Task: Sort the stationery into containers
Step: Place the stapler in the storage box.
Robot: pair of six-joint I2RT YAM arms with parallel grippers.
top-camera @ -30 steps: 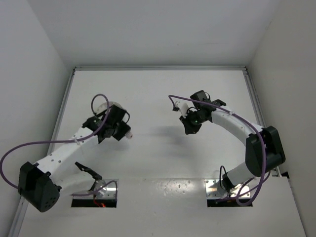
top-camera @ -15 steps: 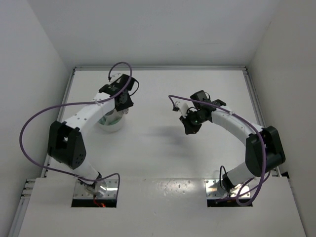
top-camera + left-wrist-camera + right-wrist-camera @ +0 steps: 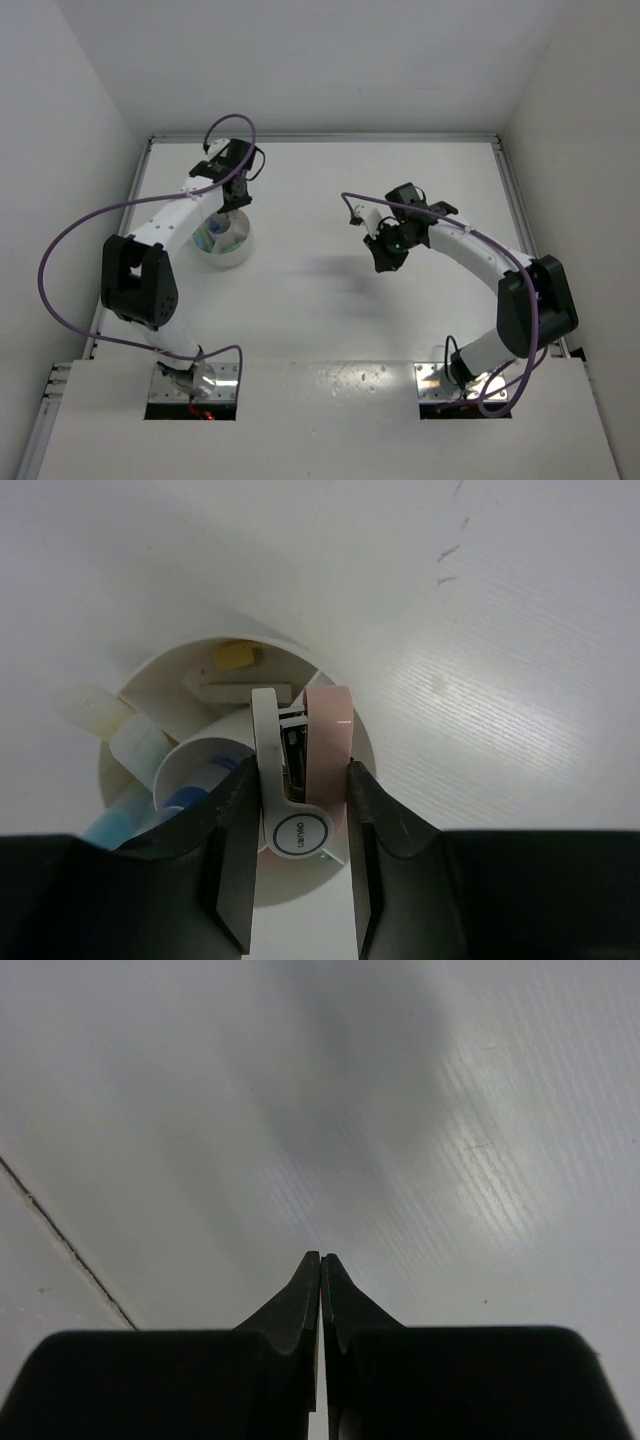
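My left gripper hangs over the far edge of the white round bowl. It is shut on the pink-white stapler, one finger on the white side and one on the pink side. The stapler's front end points down into the bowl. In the bowl lie a yellow piece, a pale yellow stick, a light-blue stick and a blue-capped bottle. My right gripper is shut and empty above bare table at centre right, as the right wrist view shows.
White walls enclose the table at the back and on both sides. A raised rail runs along the left edge close to the bowl. A seam in the table shows in the right wrist view.
My left arm has swung round and its wrist has moved from the bowl's near side to its far side, uncovering the bowl. The right arm has not moved.
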